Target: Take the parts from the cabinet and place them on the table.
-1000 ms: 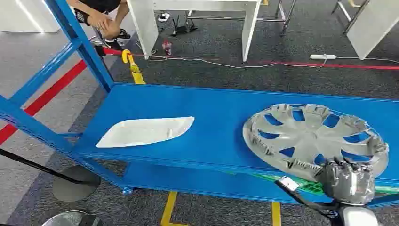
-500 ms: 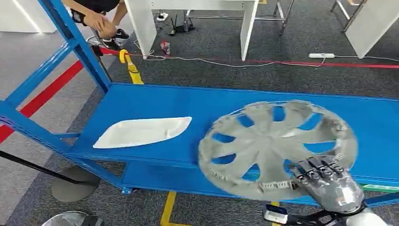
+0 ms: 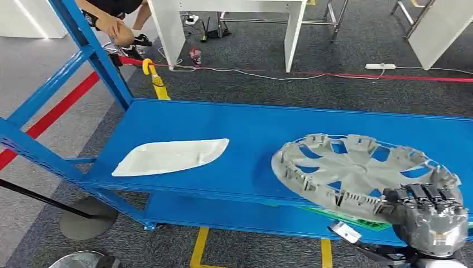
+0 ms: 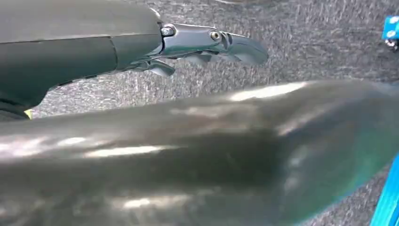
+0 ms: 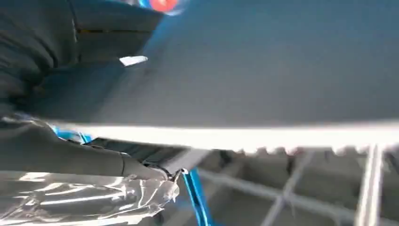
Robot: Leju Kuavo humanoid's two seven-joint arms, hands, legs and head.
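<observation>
The blue cabinet shelf (image 3: 234, 134) carries both parts and is the largest constraint. Its front edge runs just beneath the grip, a blue upright post (image 3: 92, 53) stands at the far left corner, and a lower shelf (image 3: 223, 215) sits under it.

The grey wheel cover (image 3: 357, 170) lies on the right half of the shelf, tilted, with its near rim lifted off the blue surface and overhanging the front edge. The right robot hand (image 3: 432, 215) grasps that near rim, fingers (image 3: 418, 194) hooked over the clipped edge.

To do this step well, I would raise the cover enough for its far rim to leave the shelf before drawing it back. The grip is at one edge of a wide disc, so it is likely to swing or sag.

The white plastic panel (image 3: 170, 156) lies flat on the left half, well apart from the cover, so there is open room to slide sideways there.

In the left wrist view, the left robot hand (image 4: 202, 44) hangs over grey carpet, fingers apart and holding nothing.
</observation>
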